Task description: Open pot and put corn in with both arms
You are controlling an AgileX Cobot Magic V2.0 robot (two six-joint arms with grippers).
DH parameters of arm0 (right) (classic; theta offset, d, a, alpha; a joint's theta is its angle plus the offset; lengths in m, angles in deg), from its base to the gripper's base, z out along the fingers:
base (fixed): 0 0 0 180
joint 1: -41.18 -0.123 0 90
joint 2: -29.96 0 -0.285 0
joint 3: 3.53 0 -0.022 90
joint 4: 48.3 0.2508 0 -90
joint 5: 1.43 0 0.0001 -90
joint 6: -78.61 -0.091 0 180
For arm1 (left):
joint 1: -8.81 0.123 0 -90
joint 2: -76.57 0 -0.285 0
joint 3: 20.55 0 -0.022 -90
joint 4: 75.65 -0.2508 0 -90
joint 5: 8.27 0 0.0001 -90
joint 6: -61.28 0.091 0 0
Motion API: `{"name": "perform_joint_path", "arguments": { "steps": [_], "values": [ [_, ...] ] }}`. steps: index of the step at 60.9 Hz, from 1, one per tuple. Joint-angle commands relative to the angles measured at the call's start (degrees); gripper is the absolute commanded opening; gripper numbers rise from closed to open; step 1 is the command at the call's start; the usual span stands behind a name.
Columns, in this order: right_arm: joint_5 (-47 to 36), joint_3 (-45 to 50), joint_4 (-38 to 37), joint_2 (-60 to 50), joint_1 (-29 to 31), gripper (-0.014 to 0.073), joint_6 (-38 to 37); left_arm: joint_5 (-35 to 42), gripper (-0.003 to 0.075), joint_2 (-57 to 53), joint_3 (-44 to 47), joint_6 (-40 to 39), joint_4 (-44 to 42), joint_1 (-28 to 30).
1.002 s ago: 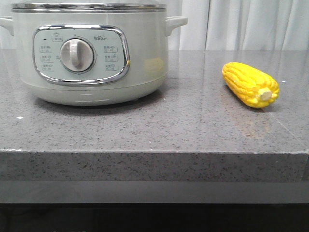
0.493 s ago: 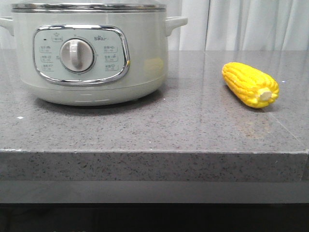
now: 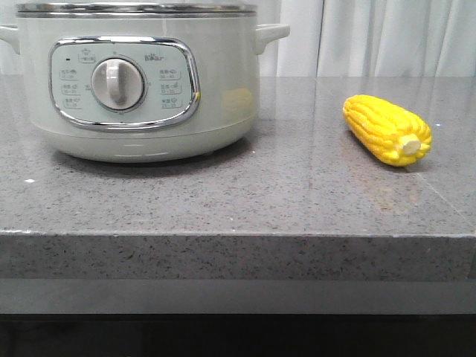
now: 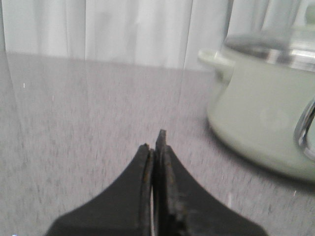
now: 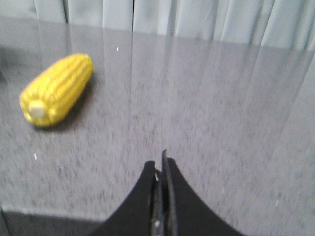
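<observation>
The pot (image 3: 141,82), pale grey-green with a chrome-framed dial panel and a steel rim, stands at the back left of the counter; its top is cut off in the front view. It also shows in the left wrist view (image 4: 266,108), with a glass lid on it. The corn (image 3: 387,129), a yellow cob with a pale stub end, lies on the counter to the right; it shows in the right wrist view (image 5: 56,88) too. My left gripper (image 4: 155,142) is shut and empty, apart from the pot. My right gripper (image 5: 160,162) is shut and empty, apart from the corn. Neither gripper shows in the front view.
The grey speckled stone counter (image 3: 245,193) ends in a front edge close to the camera. White curtains (image 3: 372,37) hang behind it.
The front view has shifted very slightly; the pot and corn have not moved on the counter.
</observation>
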Motion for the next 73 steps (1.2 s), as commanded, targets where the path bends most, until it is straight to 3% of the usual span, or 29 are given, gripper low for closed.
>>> {"name": "perform_joint_path", "arguments": {
  "steps": [1,16,28,33,42,45,47,49,59,67,73],
  "values": [
    [-1.78,-7.58,-0.30,0.91,0.40,-0.0068,0.02,1.32,-0.0019,3.84,-6.96,-0.32,-0.68,0.08],
    [2.31,-23.56,-0.61,17.59,0.40,-0.0065,0.07,-2.36,-0.0018,24.17,-22.60,-0.32,-1.39,0.08],
    [2.64,-27.01,-0.61,23.80,0.40,-0.0050,0.07,0.34,0.0017,28.79,-26.31,-0.32,-1.39,0.08],
    [2.58,-26.94,-0.61,23.72,0.40,0.0065,0.07,0.96,0.0153,28.79,-26.31,-0.32,-1.39,0.08],
    [2.64,-26.94,-0.61,23.72,0.40,0.0510,0.07,0.30,0.0527,28.79,-26.31,-0.32,-1.39,0.08],
    [2.64,-26.94,-0.61,23.72,0.40,0.0612,0.07,0.30,0.0622,28.79,-26.31,-0.32,-1.39,0.08],
    [2.60,-26.81,-0.61,23.72,0.40,0.0664,0.07,0.73,0.0666,28.79,-26.31,-0.32,-1.39,0.08],
    [2.67,-26.75,-0.61,23.72,0.40,0.0658,0.07,1.86,0.0694,28.93,-26.21,-0.32,-1.39,0.08],
    [2.71,-26.36,-0.61,23.72,0.40,0.0633,0.07,8.66,0.0664,31.06,-27.01,-0.32,4.50,-0.05],
    [2.65,-26.36,-0.61,23.72,0.40,0.0633,0.07,-0.34,0.0623,35.83,-33.20,0.91,4.86,-0.05],
    [2.59,-26.36,-0.61,23.72,0.40,0.0633,0.07,-7.09,0.0622,42.14,-41.09,6.08,4.86,-0.73]
  ]
}}
